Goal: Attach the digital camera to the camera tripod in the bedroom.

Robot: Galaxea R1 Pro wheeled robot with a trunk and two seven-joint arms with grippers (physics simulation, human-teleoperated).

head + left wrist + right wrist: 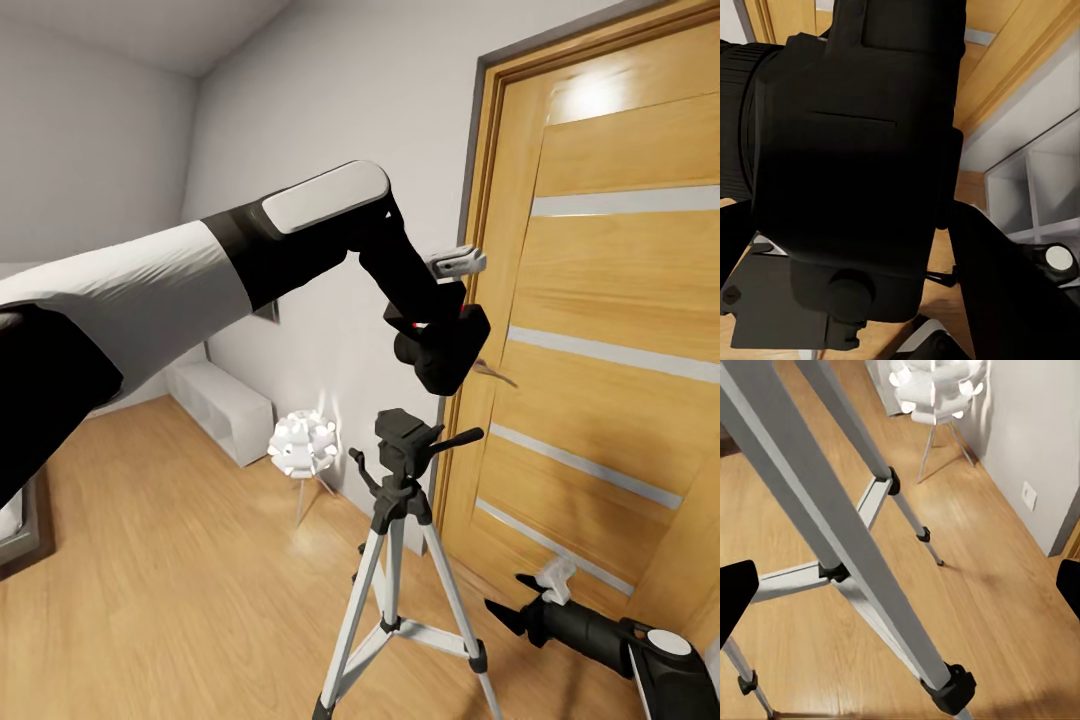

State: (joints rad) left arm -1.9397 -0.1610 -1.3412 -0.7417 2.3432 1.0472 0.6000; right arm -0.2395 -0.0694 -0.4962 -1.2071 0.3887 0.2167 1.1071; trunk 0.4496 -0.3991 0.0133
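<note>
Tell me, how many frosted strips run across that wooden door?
4 on the oak door: one near the top, one at mid-height, one below it, and the lowest near the right end effector. More may lie beyond the frame.

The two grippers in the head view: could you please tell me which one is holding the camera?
The left gripper, raised in front of the door, holds the black camera above the tripod. The right gripper hangs low near the floor, open and empty.

matte-black digital camera [442,340]; silver-grey camera tripod [400,560]
</note>
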